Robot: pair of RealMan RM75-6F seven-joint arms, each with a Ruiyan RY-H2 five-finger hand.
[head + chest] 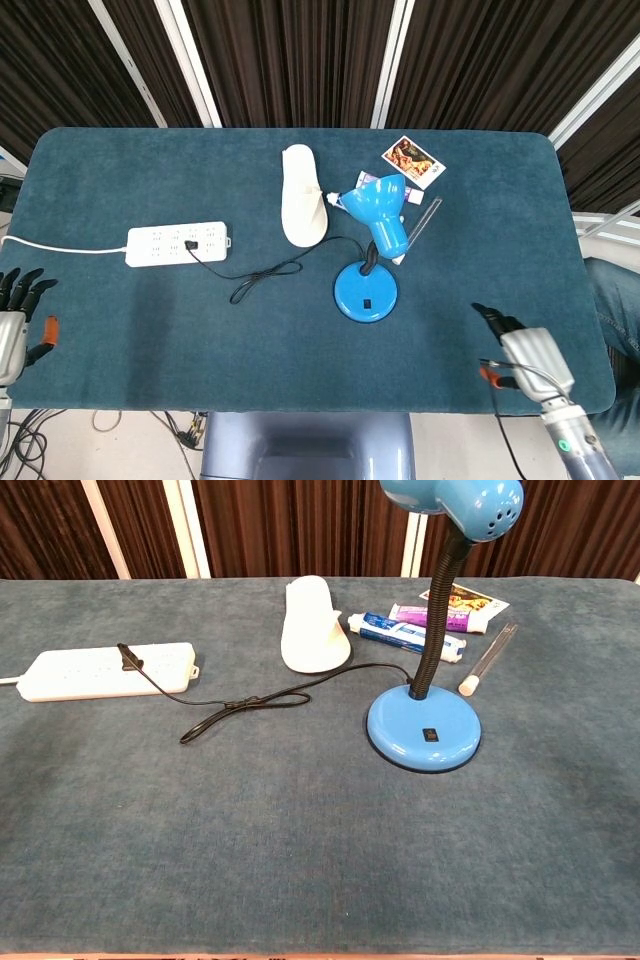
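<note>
The right hand (528, 352) sits low at the right of the head view, its back facing up, dark fingers (492, 316) pointing up and left — held close together, holding nothing. The left hand (12, 322) shows at the left edge, fingers spread and pointing up — empty too. The chest view shows neither hand.
</note>
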